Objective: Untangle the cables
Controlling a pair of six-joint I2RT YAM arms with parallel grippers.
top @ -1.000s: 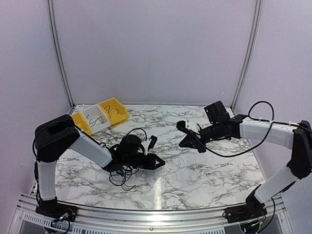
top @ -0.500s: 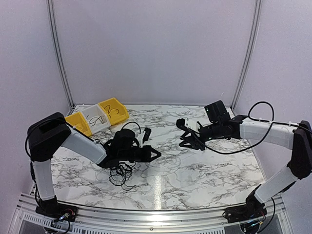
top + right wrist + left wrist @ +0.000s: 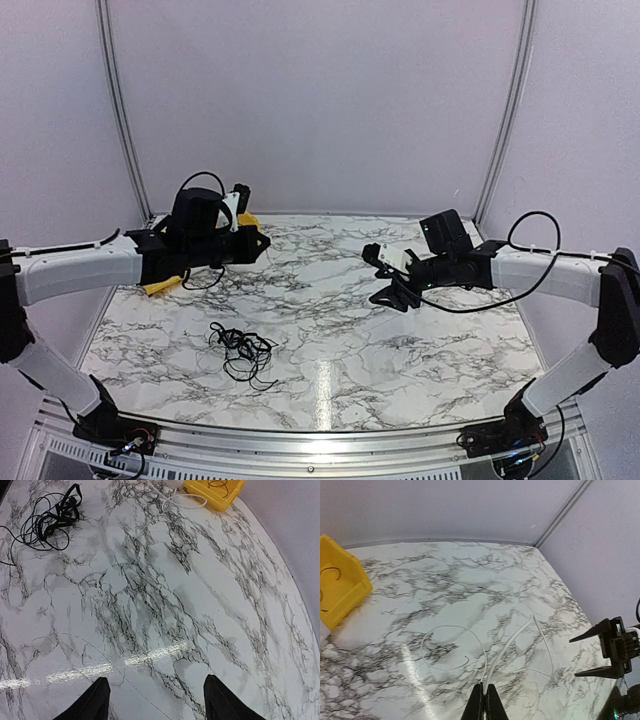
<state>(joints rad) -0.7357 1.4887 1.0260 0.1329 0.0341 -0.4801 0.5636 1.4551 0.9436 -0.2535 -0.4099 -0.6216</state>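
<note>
Bright, even light fell from overhead; white glare streaked the glossy desk (image 3: 450, 350), shadows were soft, and all views but the left wrist one looked sharp.

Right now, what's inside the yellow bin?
A thin dark cable curl in the yellow bin; the left wrist frame cuts off the rest, and the left arm mostly covers it from above.

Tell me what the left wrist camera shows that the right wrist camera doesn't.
Only the left wrist view: the left claw, shut on a thin white cable that loops across the tabletop, and the back corner of the enclosure. Only the right wrist view: the black cable tangle lying at upper left. Both: the marble table, the yellow bin, the right claw standing open, and apparently that white cable, which the right wrist view catches beside the bin.
</note>
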